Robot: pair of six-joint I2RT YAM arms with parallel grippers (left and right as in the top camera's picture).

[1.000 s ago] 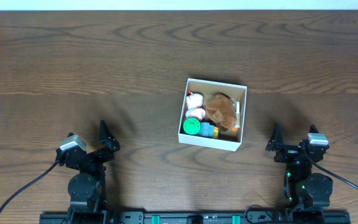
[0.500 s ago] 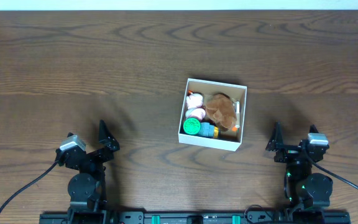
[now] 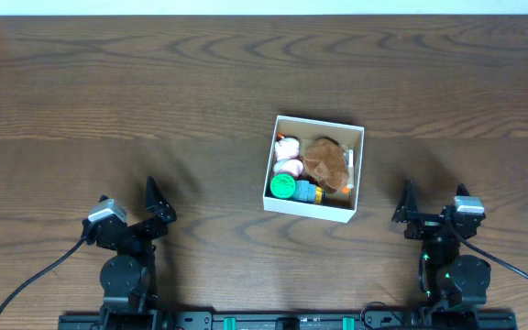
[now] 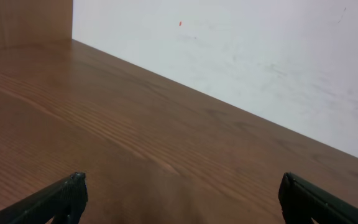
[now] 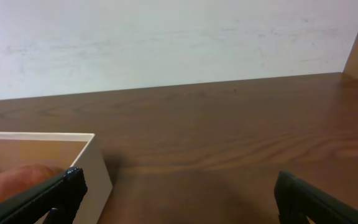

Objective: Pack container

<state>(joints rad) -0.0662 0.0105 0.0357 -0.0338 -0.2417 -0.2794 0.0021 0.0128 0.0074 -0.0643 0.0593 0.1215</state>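
The container (image 3: 358, 170), a square white-walled cardboard box, sits right of the table's middle. It holds a brown plush toy (image 3: 325, 161), a pink and white toy (image 3: 287, 156), a green round toy (image 3: 282, 188) and a small blue and orange piece (image 3: 309, 193). The box wall (image 5: 98, 168) shows at the left of the right wrist view. My left gripper (image 3: 152, 203) rests open and empty near the front left. My right gripper (image 3: 411, 203) rests open and empty near the front right, a little right of the box. Its fingers (image 5: 176, 199) frame bare table.
The brown wooden table (image 3: 154, 101) runs to a white wall (image 4: 260, 50) at the back. Both arm bases stand at the front edge. The left wrist view shows only bare table between the open fingers (image 4: 179, 199).
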